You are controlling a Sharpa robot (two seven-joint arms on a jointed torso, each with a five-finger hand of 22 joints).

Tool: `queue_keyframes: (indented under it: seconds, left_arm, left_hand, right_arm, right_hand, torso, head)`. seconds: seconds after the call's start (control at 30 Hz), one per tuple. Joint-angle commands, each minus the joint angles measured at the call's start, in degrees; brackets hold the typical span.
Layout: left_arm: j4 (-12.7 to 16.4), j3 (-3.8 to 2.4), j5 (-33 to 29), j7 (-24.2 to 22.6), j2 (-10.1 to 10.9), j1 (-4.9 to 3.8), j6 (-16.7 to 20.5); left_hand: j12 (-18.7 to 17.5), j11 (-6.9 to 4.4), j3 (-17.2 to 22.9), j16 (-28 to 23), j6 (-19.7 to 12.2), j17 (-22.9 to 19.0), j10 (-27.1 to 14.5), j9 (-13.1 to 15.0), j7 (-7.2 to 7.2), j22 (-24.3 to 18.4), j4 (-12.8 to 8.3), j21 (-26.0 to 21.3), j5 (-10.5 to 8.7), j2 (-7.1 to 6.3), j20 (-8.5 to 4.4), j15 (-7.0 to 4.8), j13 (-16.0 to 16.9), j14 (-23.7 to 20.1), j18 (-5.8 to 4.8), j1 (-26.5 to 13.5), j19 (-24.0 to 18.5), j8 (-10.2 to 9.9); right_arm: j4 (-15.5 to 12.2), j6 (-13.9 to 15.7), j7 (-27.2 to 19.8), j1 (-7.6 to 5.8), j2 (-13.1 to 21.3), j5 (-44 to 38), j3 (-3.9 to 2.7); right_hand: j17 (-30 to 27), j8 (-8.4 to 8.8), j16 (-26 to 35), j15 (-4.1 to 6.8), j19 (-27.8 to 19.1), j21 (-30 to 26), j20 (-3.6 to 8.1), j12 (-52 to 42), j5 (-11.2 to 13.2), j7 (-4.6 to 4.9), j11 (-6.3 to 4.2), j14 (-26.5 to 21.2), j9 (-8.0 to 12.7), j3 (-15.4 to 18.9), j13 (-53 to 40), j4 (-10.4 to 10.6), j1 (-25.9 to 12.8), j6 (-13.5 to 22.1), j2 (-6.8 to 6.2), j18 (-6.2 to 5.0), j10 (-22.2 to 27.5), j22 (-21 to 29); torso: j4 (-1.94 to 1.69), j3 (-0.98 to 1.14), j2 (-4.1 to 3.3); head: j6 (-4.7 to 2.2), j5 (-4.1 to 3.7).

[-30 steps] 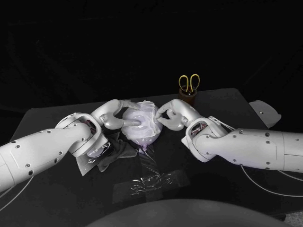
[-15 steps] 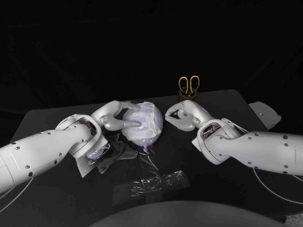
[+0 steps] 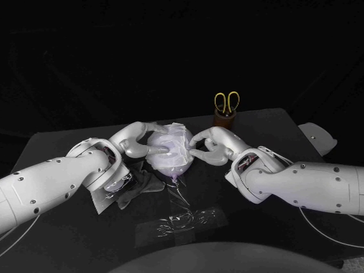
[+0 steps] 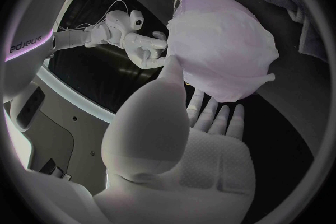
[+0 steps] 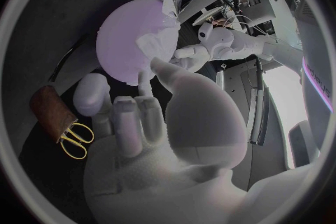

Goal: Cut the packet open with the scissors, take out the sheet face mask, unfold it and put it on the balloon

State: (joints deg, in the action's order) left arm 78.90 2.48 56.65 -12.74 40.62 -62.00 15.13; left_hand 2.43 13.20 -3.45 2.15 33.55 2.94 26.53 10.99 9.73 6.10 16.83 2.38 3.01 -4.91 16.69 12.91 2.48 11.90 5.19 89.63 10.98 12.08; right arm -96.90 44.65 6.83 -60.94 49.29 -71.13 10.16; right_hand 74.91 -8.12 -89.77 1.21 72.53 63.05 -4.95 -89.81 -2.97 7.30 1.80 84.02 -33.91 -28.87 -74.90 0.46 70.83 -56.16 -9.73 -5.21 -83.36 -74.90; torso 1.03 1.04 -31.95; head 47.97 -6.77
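A pale purple balloon stands at the middle of the black table, with the white sheet mask draped over its top and sides. My left hand holds the balloon from the left, thumb on its side and fingers on its far side. From the right, my right hand touches the mask with its thumb, gripping nothing. In the right wrist view that thumb rests on a mask flap over the balloon. The yellow-handled scissors stand in a brown holder behind the right hand.
A crumpled clear wrapper lies near the table's front edge. A dark crumpled piece lies beside my left wrist, in front of the balloon. A white object sits at the table's right edge.
My right hand drew back from the balloon half a second ago and has now returned to touch the mask. My left hand and the balloon have stayed in place.
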Motion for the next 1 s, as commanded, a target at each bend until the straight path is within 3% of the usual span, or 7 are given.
queue_keyframes:
  seconds: [0.03, 0.23, 0.43, 1.0]
  left_arm:
    - [0.09, 0.18, 0.00, 0.36, -0.15, 0.18, -1.67]
    - [0.14, 0.18, -0.04, 0.35, -0.08, 0.18, -1.66]
    - [0.20, 0.18, -0.06, 0.33, 0.00, 0.19, -1.64]
    - [0.33, 0.18, -0.09, 0.38, 0.22, 0.19, -1.64]
  left_hand:
    - [0.06, 0.12, 0.34, 0.15, 0.42, 0.09, 0.09, 0.06, 5.41, 0.01, -0.07, 0.31, -0.25, 0.45, -0.01, 0.10, 0.07, 0.29, 1.20, -0.09, 0.41, 0.35]
    - [0.06, 0.12, 0.34, 0.15, 0.42, 0.09, 0.09, 0.06, 5.41, 0.01, -0.07, 0.31, -0.25, 0.45, -0.01, 0.10, 0.07, 0.29, 1.20, -0.09, 0.41, 0.35]
    - [0.06, 0.12, 0.34, 0.15, 0.42, 0.09, 0.09, 0.06, 5.41, 0.01, -0.07, 0.31, -0.25, 0.45, -0.01, 0.10, 0.07, 0.29, 1.20, -0.09, 0.41, 0.35]
    - [0.06, 0.15, 0.41, 0.14, 0.41, 0.09, 0.04, 0.04, 5.43, 0.01, -0.10, 0.31, -0.26, 0.68, 0.00, 0.11, 0.07, 0.29, 1.28, 0.10, 0.42, 0.33]
  right_arm:
    - [0.62, 2.66, -0.17, 0.29, -0.21, -11.71, 0.01]
    - [1.39, 6.17, -0.64, 0.92, -0.02, -19.88, 0.06]
    - [2.61, 8.59, -1.08, 1.34, -0.21, -24.99, 0.07]
    - [5.44, 8.05, -0.08, 3.19, -2.05, -29.92, 0.10]
  right_hand:
    - [15.09, 0.12, -0.23, -0.39, 0.13, 0.37, -0.30, -0.19, 0.15, -0.11, 0.77, 5.98, 0.13, -0.13, -15.10, -0.68, 1.22, -1.28, 0.41, -0.80, -6.64, -0.41]
    - [15.09, 0.38, -0.23, -0.35, 0.35, 0.60, -0.34, -0.19, 0.16, -0.15, 0.72, 5.98, 0.56, -0.14, -15.10, -1.30, 2.30, -1.77, 0.38, -0.82, -6.64, -0.61]
    - [15.09, 0.54, -0.23, -0.36, 0.45, 0.72, -0.37, -0.19, 0.16, -0.15, 0.72, 5.98, 0.80, -0.39, -15.10, -1.53, 2.93, -2.02, 0.68, -0.80, -6.64, -0.72]
    - [15.09, 0.81, -0.23, -0.44, 0.34, 0.51, -0.40, -0.19, 0.21, -0.05, 0.82, 5.98, 1.17, -0.06, -15.10, -1.30, 2.70, -2.26, 0.39, -0.83, -6.64, -0.67]
  torso:
    - [-0.06, -0.02, -0.04]
    - [0.11, 0.02, 0.01]
    - [0.03, 0.11, 0.03]
    - [0.03, 0.09, 0.02]
  head:
    - [0.01, 0.07]
    - [0.07, 0.19]
    - [-0.03, 0.36]
    - [0.39, 0.63]
